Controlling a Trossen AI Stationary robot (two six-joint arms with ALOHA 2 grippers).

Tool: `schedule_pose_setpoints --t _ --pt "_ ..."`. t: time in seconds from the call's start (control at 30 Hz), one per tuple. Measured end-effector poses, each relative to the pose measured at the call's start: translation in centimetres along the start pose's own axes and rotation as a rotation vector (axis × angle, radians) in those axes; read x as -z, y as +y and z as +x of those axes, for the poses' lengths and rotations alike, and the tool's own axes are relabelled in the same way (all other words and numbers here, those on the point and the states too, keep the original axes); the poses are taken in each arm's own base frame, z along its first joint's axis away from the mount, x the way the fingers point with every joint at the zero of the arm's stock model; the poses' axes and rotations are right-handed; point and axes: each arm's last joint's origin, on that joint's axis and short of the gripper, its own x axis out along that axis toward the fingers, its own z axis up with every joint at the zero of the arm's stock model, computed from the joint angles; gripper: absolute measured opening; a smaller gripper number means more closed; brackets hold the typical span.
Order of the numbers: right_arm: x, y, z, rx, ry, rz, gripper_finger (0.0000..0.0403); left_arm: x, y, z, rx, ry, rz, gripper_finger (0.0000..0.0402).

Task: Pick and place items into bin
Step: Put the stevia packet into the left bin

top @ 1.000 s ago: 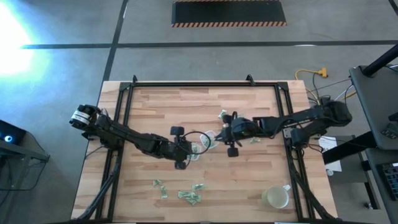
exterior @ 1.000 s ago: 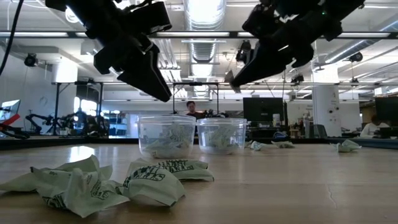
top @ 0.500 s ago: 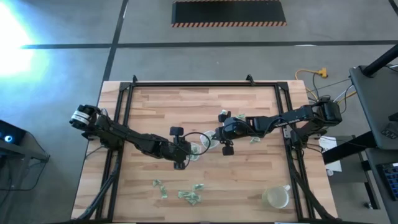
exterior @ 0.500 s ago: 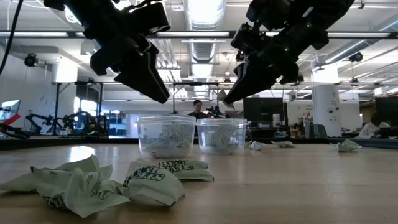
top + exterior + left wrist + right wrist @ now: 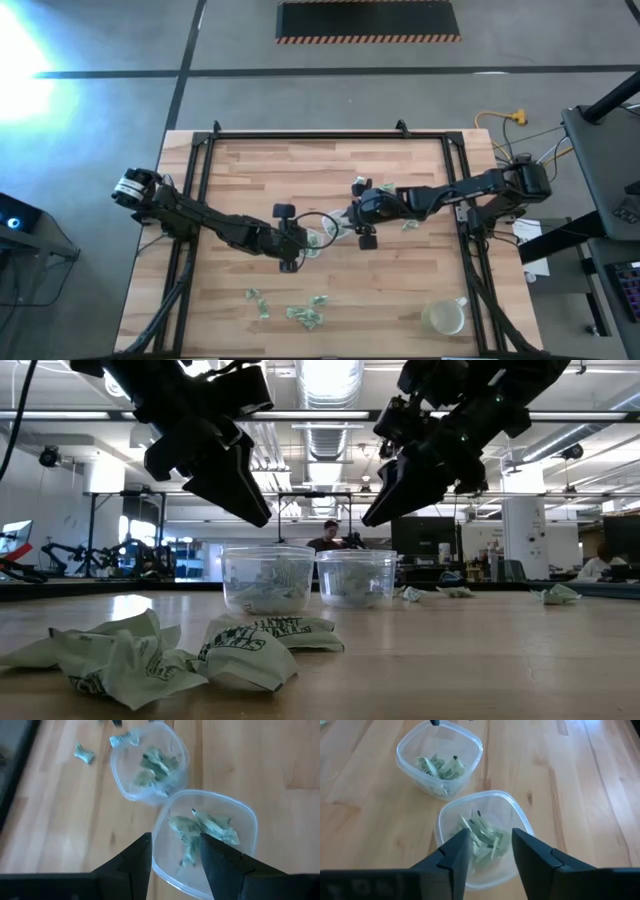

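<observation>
Two small clear tubs stand side by side mid-table, each with pale green-and-white crumpled items inside. My left gripper hovers open above the left tub, touching nothing. My right gripper hovers open above the right tub, with nothing between its fingers. In the low view both grippers hang well above the tub rims. Loose items lie on the wood near the front edge and beside the right arm.
A yellowish-white mug stands at the near right corner. A black frame runs along the table's edges. More crumpled items lie close to the low camera. Bare wood shows at the far left.
My right gripper has come down and toward the table's left, ending over the right tub. Half a second ago a small pale piece showed at its fingertips; now it is gone from them. My left gripper has kept still.
</observation>
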Motion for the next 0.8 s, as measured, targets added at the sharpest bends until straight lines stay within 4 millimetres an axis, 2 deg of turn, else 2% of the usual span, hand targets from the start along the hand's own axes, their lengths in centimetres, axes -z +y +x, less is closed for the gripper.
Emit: schedule_pose_setpoints --t 0.13,0.33,0.6,0.8 --pt "0.0 0.0 -1.2 -0.007 0.043 0.002 0.0154 0.5 -0.1 -0.7 0.073 0.055 -0.034 0.0148" --pt "-0.2 -0.1 -3.8 -0.011 0.048 0.051 0.0159 0.9 -0.7 -2.7 0.139 0.085 -0.121 0.0147" --pt "0.8 1.5 -7.0 -0.054 0.098 0.113 0.0147 1.6 -3.9 -5.3 0.249 0.075 -0.146 0.0147" --pt "1.7 2.9 -8.2 -0.091 0.096 0.125 0.0138 3.2 -6.7 -7.5 0.338 0.167 -0.232 0.0147"
